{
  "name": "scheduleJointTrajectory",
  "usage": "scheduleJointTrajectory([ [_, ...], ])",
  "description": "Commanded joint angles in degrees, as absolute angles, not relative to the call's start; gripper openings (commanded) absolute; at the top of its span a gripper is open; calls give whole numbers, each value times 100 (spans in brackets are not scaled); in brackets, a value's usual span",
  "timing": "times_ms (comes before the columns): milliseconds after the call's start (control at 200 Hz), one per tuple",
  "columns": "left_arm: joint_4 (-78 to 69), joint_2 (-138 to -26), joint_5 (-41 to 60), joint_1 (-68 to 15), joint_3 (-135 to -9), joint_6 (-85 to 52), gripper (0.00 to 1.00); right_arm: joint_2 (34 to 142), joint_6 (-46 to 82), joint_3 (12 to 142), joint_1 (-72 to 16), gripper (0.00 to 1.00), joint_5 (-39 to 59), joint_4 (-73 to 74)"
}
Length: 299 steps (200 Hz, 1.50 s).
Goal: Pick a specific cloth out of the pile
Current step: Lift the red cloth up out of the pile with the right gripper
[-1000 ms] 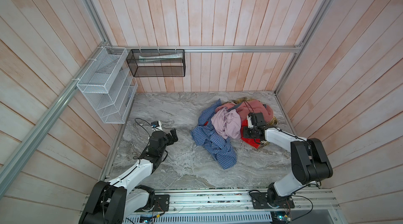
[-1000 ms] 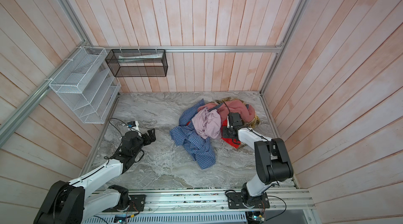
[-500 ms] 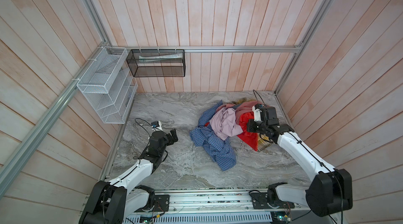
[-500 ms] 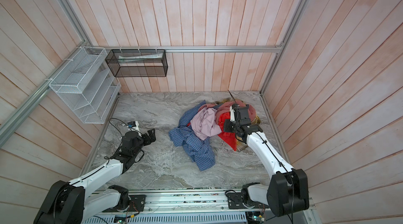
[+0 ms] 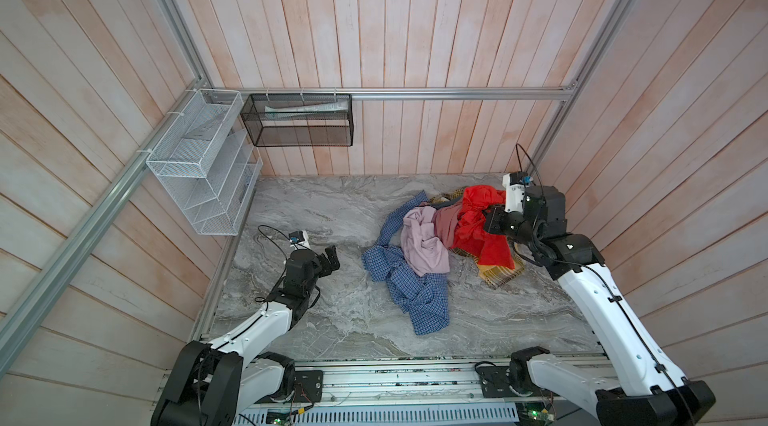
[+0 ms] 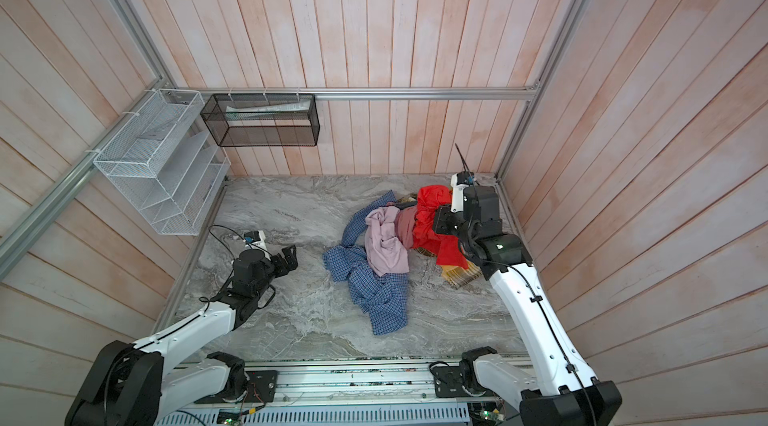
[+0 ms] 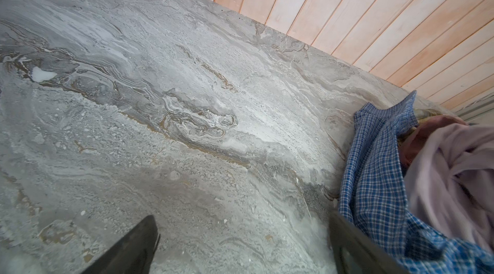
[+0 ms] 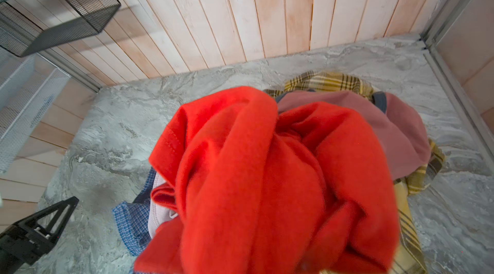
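Right wrist view showed the red cloth [image 8: 267, 179] bunched close under the camera. It had risen clear of the pile [image 5: 419, 245] within the last second, its lower edge hanging over the yellow plaid cloth [image 5: 498, 274]. The right gripper [image 5: 485, 218] was pinched tight on it, so extraction was judged under way but not complete. The left gripper [image 5: 330, 258] waited well apart, fingers spread.

The right gripper [image 6: 435, 221] clamps the red cloth [image 6: 432, 199], bunched up over the right side of the pile [image 6: 384, 247] on the marble table [image 6: 291, 204]. The left gripper [image 6: 289, 258] hovers well apart, jaws wide.
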<state>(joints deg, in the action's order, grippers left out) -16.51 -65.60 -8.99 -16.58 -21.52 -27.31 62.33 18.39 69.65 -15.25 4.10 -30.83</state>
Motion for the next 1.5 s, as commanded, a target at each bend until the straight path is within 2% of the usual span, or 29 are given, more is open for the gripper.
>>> scheduleJointTrajectory([
  [0, -1758, -6592, -844, -1686, -2263, -2788, 100, 5951, 1797, 7519, -1591, 0, 219, -2906],
  [685, -1733, -6662, -879, -1730, -2302, -2853, 100, 6680, 1175, 9728, -1848, 0, 361, -3051],
  [945, -1636, -6508, -1115, -1731, -2270, -2839, 100, 6964, 1063, 10142, -2321, 0, 762, -2821],
  [1080, -1696, -6233, -1233, -1731, -2147, -2816, 100, 7113, 1160, 10152, -2579, 0, 1344, -2455],
  [1381, -2420, -5656, -62, -1819, -2078, -2285, 100, 7500, 1797, 9460, -2845, 0, 2655, -653],
  [1491, -2817, -5381, 319, -1837, -2052, -2326, 100, 7775, 1980, 9371, -3055, 0, 2855, -152],
])
